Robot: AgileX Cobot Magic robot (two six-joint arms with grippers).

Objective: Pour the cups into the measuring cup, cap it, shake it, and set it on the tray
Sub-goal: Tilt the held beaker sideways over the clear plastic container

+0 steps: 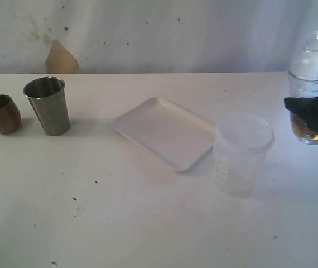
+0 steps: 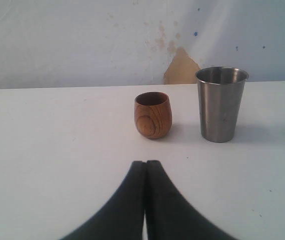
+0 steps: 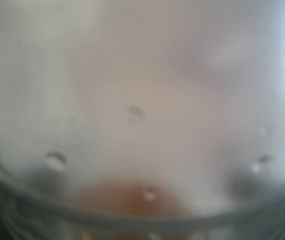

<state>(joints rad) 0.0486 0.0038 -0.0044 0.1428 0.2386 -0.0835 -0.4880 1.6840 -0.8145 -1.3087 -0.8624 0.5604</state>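
While my right gripper (image 1: 315, 109) is clamped around the measuring cup (image 1: 309, 67) at the right edge of the table (image 1: 148, 223), amber liquid (image 1: 314, 131) pooled in its bottom, my left gripper (image 2: 146, 165) is closed on nothing, fingers pressed together. It points at the wooden cup (image 2: 153, 115), with the steel tumbler (image 2: 221, 105) just beside that. The white tray (image 1: 167, 131) lies mid-table between the tumbler and a frosted tub (image 1: 241, 156), well apart from the measuring cup.
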